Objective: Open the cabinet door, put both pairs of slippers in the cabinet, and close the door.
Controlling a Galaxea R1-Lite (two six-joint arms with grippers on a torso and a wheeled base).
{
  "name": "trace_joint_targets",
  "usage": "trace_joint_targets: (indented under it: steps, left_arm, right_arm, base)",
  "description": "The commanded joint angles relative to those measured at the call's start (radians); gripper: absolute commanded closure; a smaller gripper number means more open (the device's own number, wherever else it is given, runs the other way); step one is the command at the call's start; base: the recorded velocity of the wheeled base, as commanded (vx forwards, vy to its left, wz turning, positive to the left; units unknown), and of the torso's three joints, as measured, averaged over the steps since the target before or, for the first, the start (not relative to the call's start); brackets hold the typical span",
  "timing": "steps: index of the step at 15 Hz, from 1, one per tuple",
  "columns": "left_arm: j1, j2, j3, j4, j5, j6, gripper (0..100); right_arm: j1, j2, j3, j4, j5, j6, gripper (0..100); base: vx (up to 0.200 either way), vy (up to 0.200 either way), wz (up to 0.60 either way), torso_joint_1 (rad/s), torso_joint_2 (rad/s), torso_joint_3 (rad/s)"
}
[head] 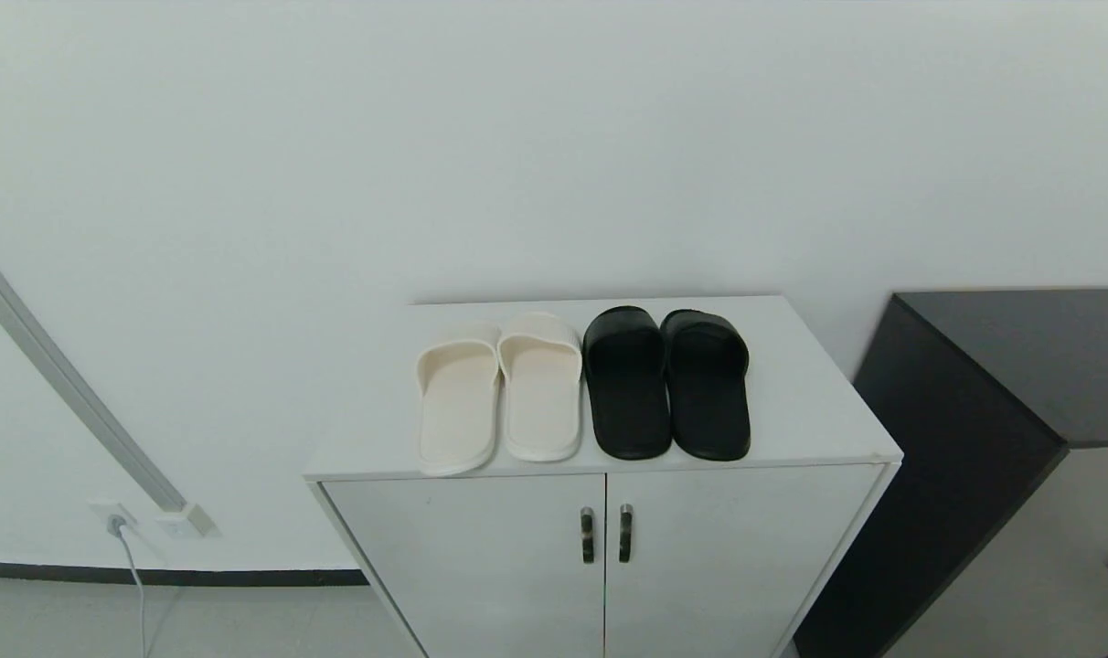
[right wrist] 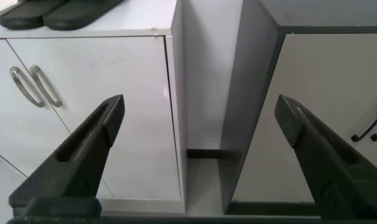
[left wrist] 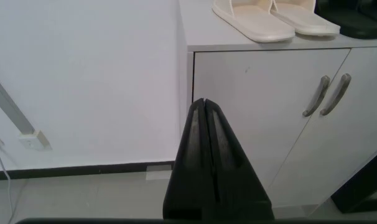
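Black left gripper [left wrist: 204, 102] clenched, empty; right gripper [right wrist: 200, 106] wide apart, empty, near cabinet [right wrist: 101, 68].

A dark cabinet [head: 965, 439] stands at right, a wall socket [head: 111, 516] with plugged cable [head: 138, 585] at left.

Plain white cabinet [head: 819, 402], cream pair of slippers [head: 499, 393], plain black pair of slippers [head: 668, 384], brushed silver door handles [head: 588, 535], charcoal-black neighbouring cabinet [head: 965, 439] with grey top, white wall [head: 554, 137], black baseboard [head: 152, 576]

Lighting: bright, even, diffuse. Shadows: faint, lower centre, under cabinet top [head: 819, 402]. Highlights: small glints on door handles [head: 588, 535].
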Motion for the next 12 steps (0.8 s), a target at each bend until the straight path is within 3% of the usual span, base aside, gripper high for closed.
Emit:
trace_joint_targets:
  steps: [1,4,5,6,8,10,12]
  left_arm:
    - [0.001,0.0,0.0,0.0,0.0,-0.001,100]
    - [0.0,0.0,0.001,0.0,-0.001,0.004,100]
    - [0.0,0.0,0.001,0.0,-0.001,0.004,100]
    - [0.001,0.0,0.001,0.0,-0.001,0.004,100]
    - [0.0,0.0,0.001,0.0,-0.001,0.004,100]
    - [0.0,0.0,0.0,0.0,-0.001,0.004,100]
    - [0.0,0.0,0.001,0.0,-0.001,0.004,100]
  right_arm:
    - [0.0,0.001,0.0,0.0,0.001,0.0,0]
    - [0.0,0.001,-0.017,-0.018,-0.005,0.006,0]
    - [0.005,0.033,-0.17,0.006,-0.005,0.078,0]
    - [0.005,0.093,-0.27,0.094,-0.001,0.107,0]
    - [0.006,0.188,-0.299,0.22,0.096,0.043,0]
    - [0.006,0.336,-0.295,0.201,0.197,0.001,0]
    - [0.02,0.504,-0.298,0.048,0.254,-0.017,0]
  base:
    - [0.0,0.0,0.0,0.0,0.0,0.0]
    - [0.0,0.0,0.0,0.0,0.0,0.0]
    - [0.0,0.0,0.0,0.0,0.0,0.0]
    - [0.0,0.0,0.0,0.0,0.0,0.0]
    - [0.0,0.0,0.0,0.0,0.0,0.0]
    - [0.0,0.0,0.0,0.0,0.0,0.0]
    - [0.0,0.0,0.0,0.0,0.0,0.0]
